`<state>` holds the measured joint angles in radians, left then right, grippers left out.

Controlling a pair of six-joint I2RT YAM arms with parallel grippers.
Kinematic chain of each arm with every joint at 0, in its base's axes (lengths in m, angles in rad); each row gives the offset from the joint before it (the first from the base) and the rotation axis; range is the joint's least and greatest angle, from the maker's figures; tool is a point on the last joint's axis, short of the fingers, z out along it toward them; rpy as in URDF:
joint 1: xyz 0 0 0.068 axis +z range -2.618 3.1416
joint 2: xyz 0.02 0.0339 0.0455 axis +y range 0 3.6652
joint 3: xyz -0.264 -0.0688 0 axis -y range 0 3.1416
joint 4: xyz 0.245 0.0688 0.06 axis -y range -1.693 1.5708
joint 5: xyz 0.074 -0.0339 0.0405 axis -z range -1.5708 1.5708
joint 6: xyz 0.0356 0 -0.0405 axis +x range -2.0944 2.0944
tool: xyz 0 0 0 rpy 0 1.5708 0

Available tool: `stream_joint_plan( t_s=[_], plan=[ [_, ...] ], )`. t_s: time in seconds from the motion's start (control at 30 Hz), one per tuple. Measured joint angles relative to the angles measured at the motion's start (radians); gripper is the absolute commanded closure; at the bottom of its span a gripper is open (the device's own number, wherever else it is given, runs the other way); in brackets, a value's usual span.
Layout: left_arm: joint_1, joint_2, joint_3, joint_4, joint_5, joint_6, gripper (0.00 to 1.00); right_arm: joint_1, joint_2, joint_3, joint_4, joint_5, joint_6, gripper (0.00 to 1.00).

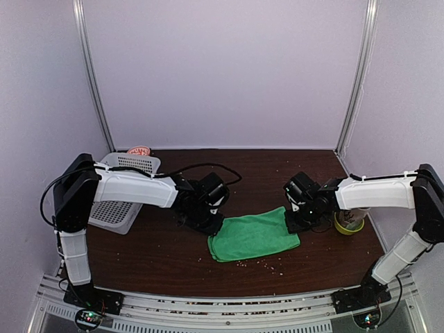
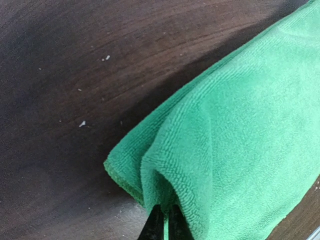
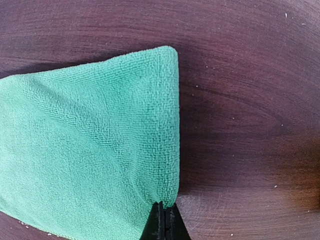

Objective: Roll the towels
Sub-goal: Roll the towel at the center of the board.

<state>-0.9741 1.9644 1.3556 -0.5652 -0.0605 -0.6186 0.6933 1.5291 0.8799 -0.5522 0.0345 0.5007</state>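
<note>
One of the towels, the bright green one (image 1: 253,236), lies folded on the dark wooden table between the two arms. My left gripper (image 1: 214,223) is at its far left corner. In the left wrist view the black fingers (image 2: 161,225) are pinched on a raised fold of the green towel (image 2: 240,135). My right gripper (image 1: 295,223) is partway along the right edge. The right wrist view shows that gripper (image 3: 165,206) shut on the edge of the green towel (image 3: 90,140). A small pinkish thing (image 1: 139,150) shows behind the basket, too small to identify.
A white mesh basket (image 1: 125,194) stands at the left, under the left arm. A yellow-green cup (image 1: 349,222) sits at the right, beside the right arm. Small crumbs (image 1: 267,261) dot the table near the towel's front edge. Pale walls close in the sides and back.
</note>
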Motion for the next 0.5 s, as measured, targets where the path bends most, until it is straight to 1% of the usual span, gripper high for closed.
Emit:
stream_joint_plan(
  t_s=[0.1, 0.23, 0.5],
  plan=[
    [-0.010, 0.000, 0.001, 0.016, 0.019, 0.008, 0.91, 0.000, 0.003, 0.000, 0.001, 0.000, 0.000, 1.00],
    [-0.025, 0.000, 0.016, 0.021, 0.032, 0.016, 0.86, 0.000, 0.005, 0.000, 0.002, 0.000, 0.000, 1.00],
    [-0.036, -0.001, 0.048, 0.030, 0.047, 0.033, 0.70, 0.000, 0.005, 0.000, 0.003, -0.004, 0.000, 1.00]
  ],
)
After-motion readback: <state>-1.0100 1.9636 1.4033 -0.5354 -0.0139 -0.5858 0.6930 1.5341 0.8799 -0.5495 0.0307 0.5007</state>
